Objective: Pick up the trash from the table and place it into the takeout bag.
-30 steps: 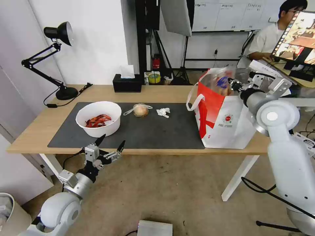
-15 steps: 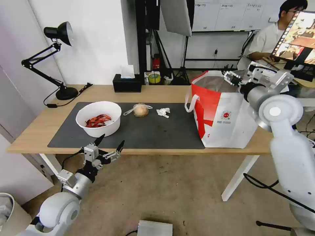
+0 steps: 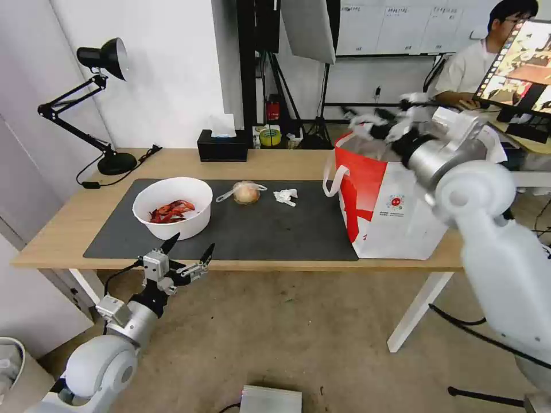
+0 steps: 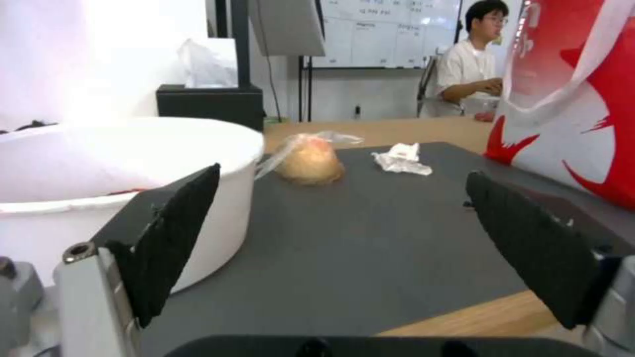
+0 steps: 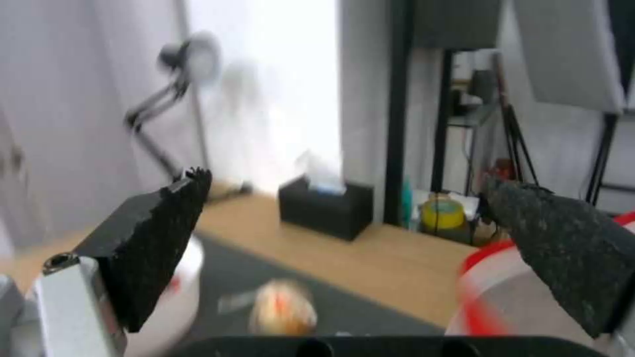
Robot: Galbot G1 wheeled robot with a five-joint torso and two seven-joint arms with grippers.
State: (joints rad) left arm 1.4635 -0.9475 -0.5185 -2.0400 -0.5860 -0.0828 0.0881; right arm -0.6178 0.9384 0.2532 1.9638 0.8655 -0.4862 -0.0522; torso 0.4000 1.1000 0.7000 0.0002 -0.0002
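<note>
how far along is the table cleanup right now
Not far: the bowl of crayfish shells, small clear bag and crumpled tissue lie on the mat. The right end effector is open, empty, above the takeout bag. The left end effector hangs open before the table.

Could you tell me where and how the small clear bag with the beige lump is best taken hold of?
I would grip the small clear bag by its twisted loose neck, which trails across the dark mat toward the white bowl. Coming from above seems best: the neck is thin, while the lump is round and might slip.
</note>
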